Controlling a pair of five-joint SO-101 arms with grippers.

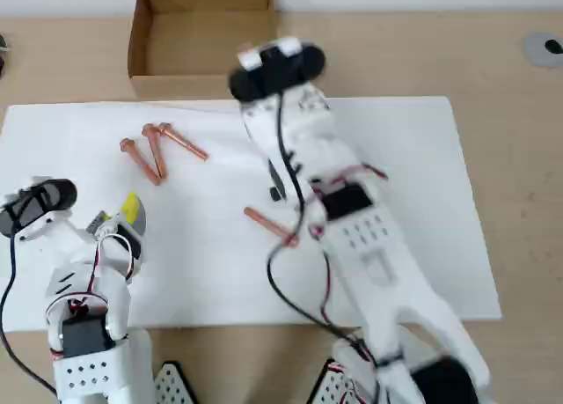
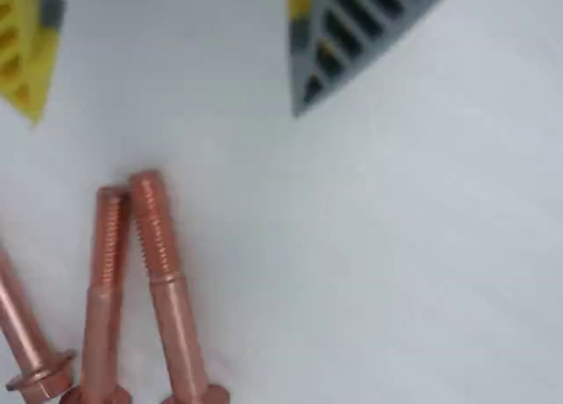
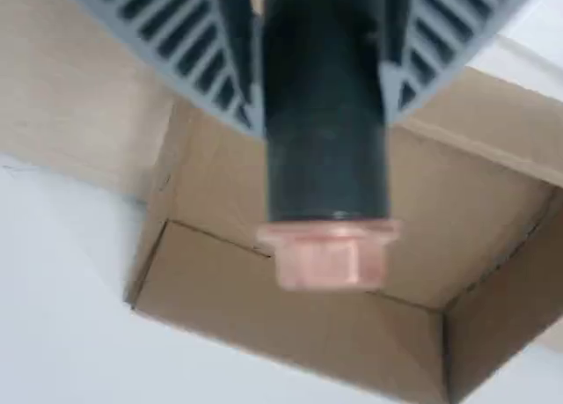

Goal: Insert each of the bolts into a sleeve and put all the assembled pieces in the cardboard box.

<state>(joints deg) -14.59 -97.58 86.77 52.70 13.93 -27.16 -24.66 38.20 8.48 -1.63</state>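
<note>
My right gripper (image 3: 325, 113) is shut on a black sleeve (image 3: 325, 140) with a copper bolt head (image 3: 327, 254) sticking out of its end. It hangs over the near edge of the open cardboard box (image 3: 220, 166). In the high view the right arm (image 1: 352, 210) stretches up to the box (image 1: 202, 43) at the table's far side. Three loose copper bolts (image 1: 158, 149) lie close together on the white sheet, and one more bolt (image 1: 271, 226) lies beside the right arm. My left gripper (image 2: 167, 105) stands open just short of the three bolts (image 2: 149, 281), holding nothing.
A white sheet (image 1: 211, 263) covers the middle of the wooden table. A grey disc (image 1: 541, 47) sits at the far right corner. The right arm lies across the sheet's centre, and the left arm (image 1: 84, 298) stands at the near left.
</note>
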